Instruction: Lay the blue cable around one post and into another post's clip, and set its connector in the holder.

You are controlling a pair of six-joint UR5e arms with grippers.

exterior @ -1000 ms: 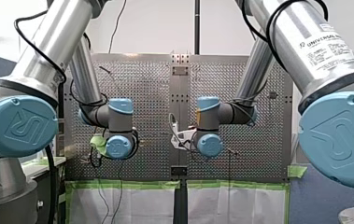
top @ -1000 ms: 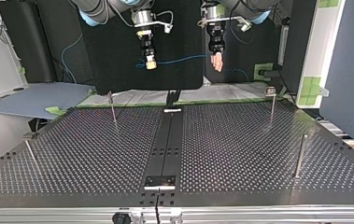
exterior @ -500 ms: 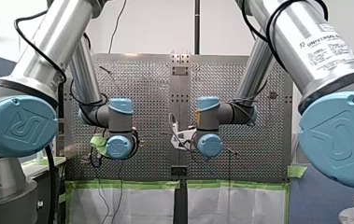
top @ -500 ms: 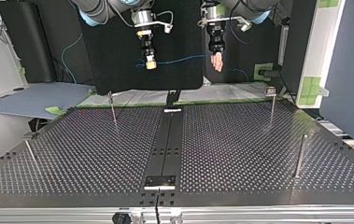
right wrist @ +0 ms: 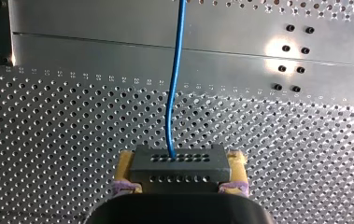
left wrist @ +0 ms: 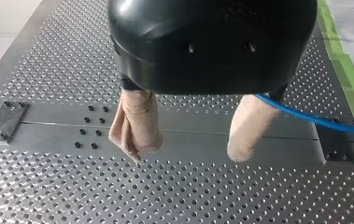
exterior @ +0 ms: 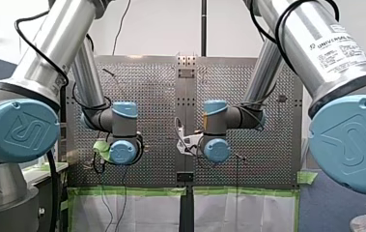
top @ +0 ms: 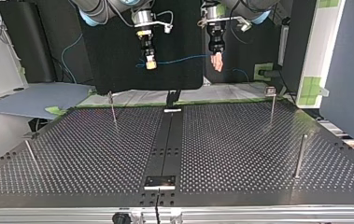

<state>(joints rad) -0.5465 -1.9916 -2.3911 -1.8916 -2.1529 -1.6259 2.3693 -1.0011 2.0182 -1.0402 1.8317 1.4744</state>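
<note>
So, the job has only just begun, I think. No cable is on the big holey table (top: 240, 154) yet. Both grippers hang high over its far edge. My right gripper (top: 151, 64), w/ yellow pads, is clenched on the dark connector (right wrist: 178, 164). The blue cable (top: 179, 59) runs from it through the air, across to my left gripper (left wrist: 187, 154). That one has its beige fingers (left wrist: 135, 123) spread wide, w/ nothing btwn them. The cable comes out from behind one finger, and I can't tell if it touches. So pick-up looks done. Going round a post, into a clip, and the connector into the holder are all left.

Now the table. A smooth strip (top: 165, 149) runs down the middle, near to far. In the top view, four thin posts stand up: far left (top: 113, 107), far right (top: 272, 103), near right (top: 300, 156), near left (top: 30, 156). All are bare. Some have a small bit on top, maybe the clip, but it's too small to tell. Two small plates sit on the strip, one near (top: 160, 181) and one far (top: 172, 110). I can't tell which is the holder.

Room, top view: blue wall (top: 347, 70) at right, black board (top: 118, 46) behind the grippers, grey sheet (top: 34, 100) at left, bits of green tape (top: 263, 70).
</note>
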